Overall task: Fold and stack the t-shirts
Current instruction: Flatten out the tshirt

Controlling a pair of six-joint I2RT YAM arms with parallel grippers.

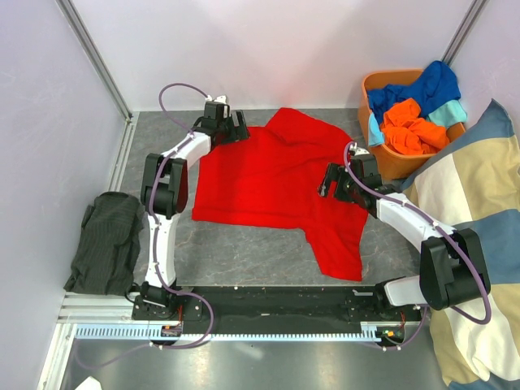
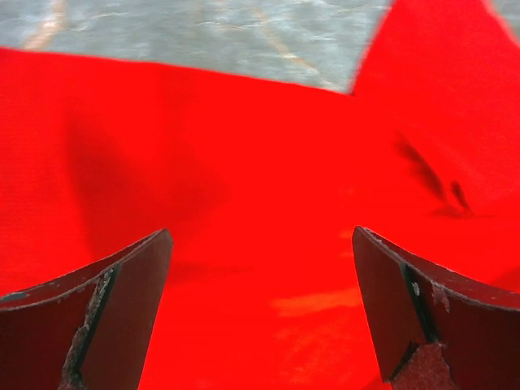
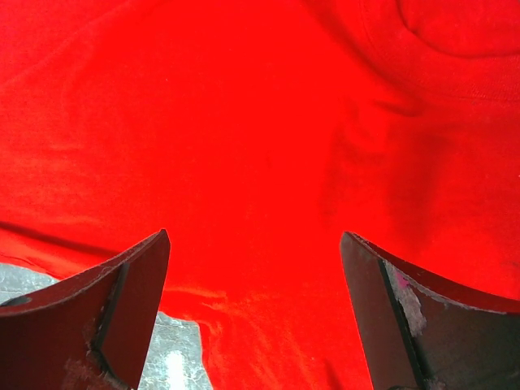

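Left gripper point(image 2: 260, 236) jaws wide, nothing in them, low over the far left edge of the red shirt point(image 1: 268, 175); right gripper point(image 3: 253, 236) just as wide and empty, over the shirt's right side. That red shirt lies spread and rumpled on the grey table point(image 1: 244, 256) between the arms. Far right, an orange shirt point(image 1: 410, 130), blue shirt point(image 1: 431, 85) and teal shirt point(image 1: 451, 112) are heaped in the bin point(image 1: 370, 85), cushion point(image 1: 471, 187) just beside it, dark cloth point(image 1: 106, 240) at the left.

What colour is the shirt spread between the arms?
Solid red t-shirt; top external view shows it best.
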